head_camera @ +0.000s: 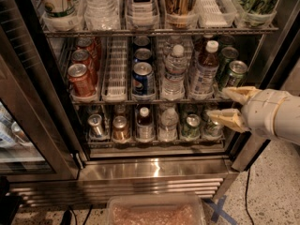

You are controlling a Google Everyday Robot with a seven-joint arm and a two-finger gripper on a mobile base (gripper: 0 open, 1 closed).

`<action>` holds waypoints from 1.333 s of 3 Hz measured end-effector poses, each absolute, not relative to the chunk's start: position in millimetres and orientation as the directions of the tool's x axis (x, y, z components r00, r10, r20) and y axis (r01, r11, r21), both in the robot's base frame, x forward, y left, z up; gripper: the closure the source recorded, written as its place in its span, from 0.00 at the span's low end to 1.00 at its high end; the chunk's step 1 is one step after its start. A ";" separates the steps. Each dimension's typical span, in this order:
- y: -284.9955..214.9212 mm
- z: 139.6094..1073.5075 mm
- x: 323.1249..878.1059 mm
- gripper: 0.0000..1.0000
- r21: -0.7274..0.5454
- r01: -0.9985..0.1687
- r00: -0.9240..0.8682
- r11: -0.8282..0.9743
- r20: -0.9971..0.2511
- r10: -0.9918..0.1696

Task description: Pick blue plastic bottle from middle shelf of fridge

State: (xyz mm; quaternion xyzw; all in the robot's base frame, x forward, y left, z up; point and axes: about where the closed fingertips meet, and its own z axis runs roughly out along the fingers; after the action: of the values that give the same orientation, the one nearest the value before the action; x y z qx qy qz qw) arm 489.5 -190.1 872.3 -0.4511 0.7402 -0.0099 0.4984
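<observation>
Cream two-finger gripper (230, 106), open and empty, hangs at three o'clock. Upright white-capped plastic bottle of amber drink (205, 71) stands at its ten o'clock.
</observation>
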 end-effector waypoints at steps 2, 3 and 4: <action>-192.6 862.4 514.6 0.69 -0.494 -0.552 -0.113 0.671 -0.754 -0.647; -193.4 864.5 516.1 0.50 -0.500 -0.544 -0.112 0.674 -0.753 -0.648; -191.7 870.1 516.4 0.26 -0.487 -0.510 -0.111 0.709 -0.780 -0.616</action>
State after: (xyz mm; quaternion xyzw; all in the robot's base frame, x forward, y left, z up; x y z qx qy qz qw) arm 516.4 -191.7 870.1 -0.3787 0.7438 -0.0484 0.5487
